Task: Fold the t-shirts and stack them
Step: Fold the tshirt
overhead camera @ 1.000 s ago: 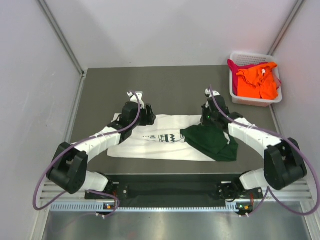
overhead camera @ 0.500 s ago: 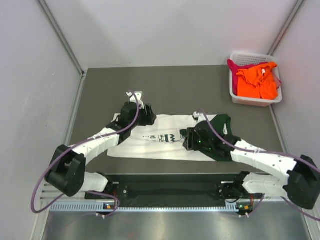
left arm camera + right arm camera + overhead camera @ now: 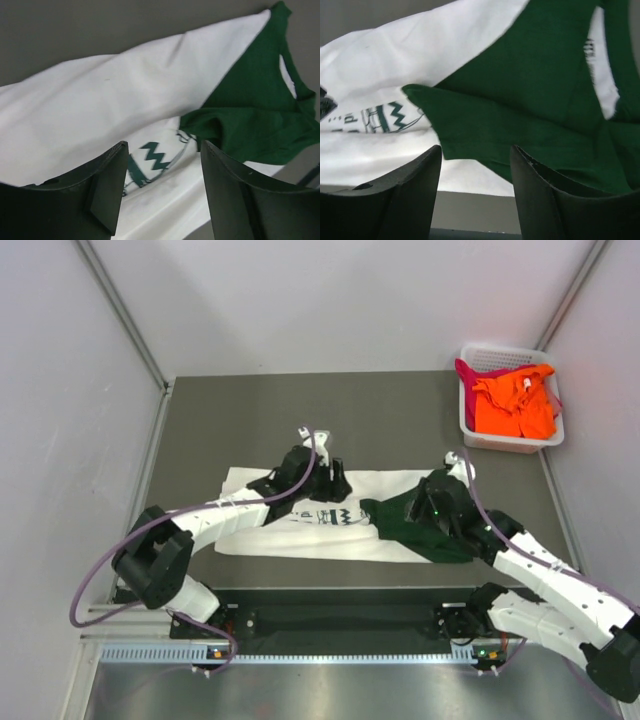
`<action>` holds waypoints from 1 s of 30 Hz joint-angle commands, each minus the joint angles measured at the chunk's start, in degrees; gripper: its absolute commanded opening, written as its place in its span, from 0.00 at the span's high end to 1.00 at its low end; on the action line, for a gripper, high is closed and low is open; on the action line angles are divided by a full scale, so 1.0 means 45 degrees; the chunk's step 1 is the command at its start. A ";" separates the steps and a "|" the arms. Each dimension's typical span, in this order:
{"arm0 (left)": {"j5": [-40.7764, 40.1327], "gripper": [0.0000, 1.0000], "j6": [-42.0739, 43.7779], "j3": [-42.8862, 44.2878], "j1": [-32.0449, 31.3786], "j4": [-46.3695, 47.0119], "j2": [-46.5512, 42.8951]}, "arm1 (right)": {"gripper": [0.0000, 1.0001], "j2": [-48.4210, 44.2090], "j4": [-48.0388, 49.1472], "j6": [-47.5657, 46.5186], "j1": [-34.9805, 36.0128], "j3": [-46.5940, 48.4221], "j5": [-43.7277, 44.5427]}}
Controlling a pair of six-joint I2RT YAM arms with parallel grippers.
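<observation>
A white t-shirt (image 3: 320,537) with a black and green print lies flat near the table's front edge. Its dark green sleeve side (image 3: 395,520) is folded over onto the white cloth at the right. My left gripper (image 3: 338,483) hovers open over the shirt's middle by the far edge; in the left wrist view the left gripper (image 3: 164,145) has only the printed cloth (image 3: 150,155) below the gap. My right gripper (image 3: 425,515) is open above the green fold, and in the right wrist view the right gripper (image 3: 476,148) holds nothing over the green cloth (image 3: 530,95).
At the back right corner stands a white lattice basket (image 3: 500,350) holding an orange t-shirt (image 3: 515,405) and a magenta one (image 3: 468,373). Grey walls close the table in on both sides.
My right gripper opened and let go of the green fold, which now lies on the shirt. My left gripper moved right along the shirt's far edge to its middle.
</observation>
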 commanded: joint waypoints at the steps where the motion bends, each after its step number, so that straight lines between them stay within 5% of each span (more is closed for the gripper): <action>1: 0.0005 0.36 -0.1711 0.1040 -0.1068 -0.0412 0.0753 | 0.44 -0.0187 -0.1517 0.1363 -0.0847 -0.0161 0.0870; 11: -0.0444 0.37 -0.3825 0.1081 -0.1909 -0.0550 0.0973 | 0.45 -0.1144 -0.2709 0.3944 -0.2548 -0.1139 0.1398; 30: -0.0932 0.39 -0.5621 -0.0560 -0.2671 0.0798 0.0502 | 0.52 -0.2121 -0.3042 0.5058 -0.2685 -0.2408 0.1769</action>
